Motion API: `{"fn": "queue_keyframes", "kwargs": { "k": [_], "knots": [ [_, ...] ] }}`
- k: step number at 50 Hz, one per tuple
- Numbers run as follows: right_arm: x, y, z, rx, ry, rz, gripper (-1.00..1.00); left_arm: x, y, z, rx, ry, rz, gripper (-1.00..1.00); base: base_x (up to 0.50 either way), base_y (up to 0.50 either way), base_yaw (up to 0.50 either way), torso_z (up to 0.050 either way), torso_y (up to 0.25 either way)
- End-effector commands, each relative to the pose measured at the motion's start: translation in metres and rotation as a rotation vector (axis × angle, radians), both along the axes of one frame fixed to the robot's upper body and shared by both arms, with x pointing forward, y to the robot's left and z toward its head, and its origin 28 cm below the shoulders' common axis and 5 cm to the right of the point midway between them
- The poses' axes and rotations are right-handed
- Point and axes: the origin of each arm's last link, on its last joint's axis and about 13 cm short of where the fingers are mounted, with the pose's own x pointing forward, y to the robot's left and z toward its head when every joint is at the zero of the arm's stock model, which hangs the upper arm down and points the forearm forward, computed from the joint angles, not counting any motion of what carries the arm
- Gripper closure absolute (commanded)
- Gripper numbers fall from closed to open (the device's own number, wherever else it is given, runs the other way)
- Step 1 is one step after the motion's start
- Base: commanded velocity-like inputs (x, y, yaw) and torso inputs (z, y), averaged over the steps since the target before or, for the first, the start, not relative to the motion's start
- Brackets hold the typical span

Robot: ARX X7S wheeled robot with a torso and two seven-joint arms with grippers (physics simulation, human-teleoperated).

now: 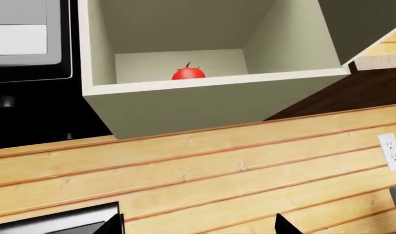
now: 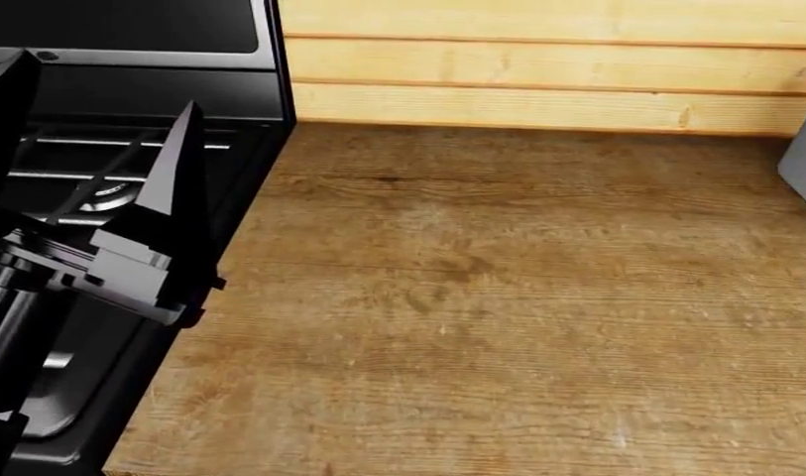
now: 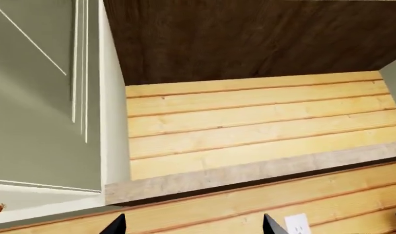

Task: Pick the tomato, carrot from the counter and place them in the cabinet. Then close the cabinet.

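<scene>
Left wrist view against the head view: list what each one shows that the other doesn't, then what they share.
Only the left wrist view shows the open cabinet with the tomato resting on its floor near the front lip, plus a wall outlet. Only the head view shows the counter, bare where visible, the black stove top, and the left gripper raised over the stove with its fingers apart. Both show the wooden plank wall. The carrot appears in neither.
</scene>
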Motion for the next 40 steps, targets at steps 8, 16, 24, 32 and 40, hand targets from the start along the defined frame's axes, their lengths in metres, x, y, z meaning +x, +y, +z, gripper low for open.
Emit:
{"fn": "queue_keyframes", "kwargs": {
  "k": [8,16,24,32,40],
  "knots": [
    [-0.01,-0.033,0.037,0.13,-0.135,0.071,-1.0,0.001,-0.003,0.001,0.01,0.001,-0.004,-1.0,0.0,0.0,0.0,0.0,0.0],
    [-0.008,-0.031,0.052,0.129,-0.167,0.159,-1.0,0.001,-0.003,0.002,0.013,-0.001,-0.003,-1.0,0.0,0.0,0.0,0.0,0.0],
    [0.002,-0.022,0.063,0.082,-0.162,0.238,-1.0,0.001,-0.004,0.003,0.014,-0.004,-0.007,-1.0,0.0,0.0,0.0,0.0,0.0],
    [0.004,-0.026,0.064,0.084,-0.171,0.266,-1.0,0.001,-0.004,0.003,0.015,-0.004,-0.007,-1.0,0.0,0.0,0.0,0.0,0.0],
    [0.002,-0.028,0.065,0.069,-0.169,0.285,-1.0,0.001,-0.005,0.002,0.014,-0.003,-0.009,-1.0,0.0,0.0,0.0,0.0,0.0]
  ]
}}
